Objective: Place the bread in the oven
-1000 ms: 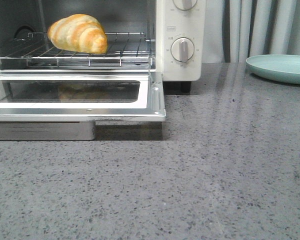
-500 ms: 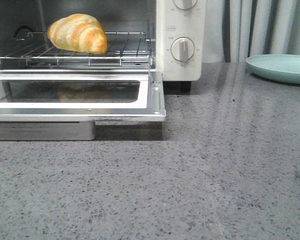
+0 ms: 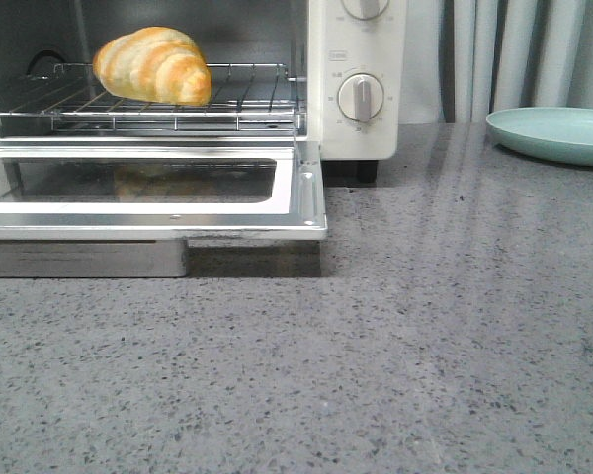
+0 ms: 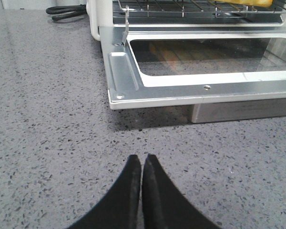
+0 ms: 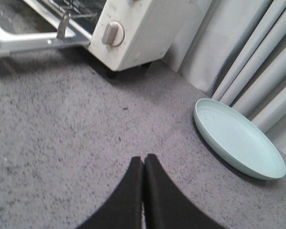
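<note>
The bread (image 3: 153, 65), a golden croissant roll with cream stripes, lies on the wire rack (image 3: 247, 99) inside the cream-white oven (image 3: 356, 59). The glass door (image 3: 148, 193) hangs open and flat. Neither gripper shows in the front view. My left gripper (image 4: 142, 157) is shut and empty over the counter, short of the door's front edge (image 4: 205, 98); a sliver of the bread (image 4: 250, 2) shows at the frame's edge. My right gripper (image 5: 143, 158) is shut and empty over the counter, near the oven's dial side (image 5: 113, 33).
A pale green plate (image 3: 558, 133) sits at the back right, also in the right wrist view (image 5: 236, 138). Grey curtains (image 3: 514, 54) hang behind it. A black cable (image 4: 66, 10) lies by the oven's far side. The counter (image 3: 376, 375) is speckled grey.
</note>
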`<action>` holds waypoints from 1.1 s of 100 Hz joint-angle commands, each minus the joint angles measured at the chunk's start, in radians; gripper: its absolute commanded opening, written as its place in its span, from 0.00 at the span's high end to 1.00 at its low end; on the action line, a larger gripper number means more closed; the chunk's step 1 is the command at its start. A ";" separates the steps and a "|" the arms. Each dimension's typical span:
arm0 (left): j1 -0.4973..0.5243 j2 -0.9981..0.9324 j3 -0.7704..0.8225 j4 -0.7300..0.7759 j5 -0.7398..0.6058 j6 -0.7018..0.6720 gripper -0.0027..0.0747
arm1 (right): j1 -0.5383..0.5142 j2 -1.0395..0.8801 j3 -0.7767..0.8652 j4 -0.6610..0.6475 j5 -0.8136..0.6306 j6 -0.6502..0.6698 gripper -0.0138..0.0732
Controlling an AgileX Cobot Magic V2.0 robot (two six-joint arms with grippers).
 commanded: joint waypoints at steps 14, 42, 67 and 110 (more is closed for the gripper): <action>0.002 -0.029 0.023 -0.009 -0.049 -0.009 0.99 | -0.173 0.021 -0.022 0.287 -0.219 -0.089 0.92; 0.002 -0.029 0.023 -0.009 -0.049 -0.009 0.99 | -0.507 0.021 0.088 0.697 -0.395 -0.331 0.92; 0.002 -0.029 0.023 -0.009 -0.049 -0.009 0.99 | -0.688 0.021 0.265 0.703 -0.615 -0.331 0.92; 0.002 -0.029 0.023 -0.009 -0.049 -0.009 0.99 | -0.699 -0.008 0.263 0.684 -0.299 -0.302 0.92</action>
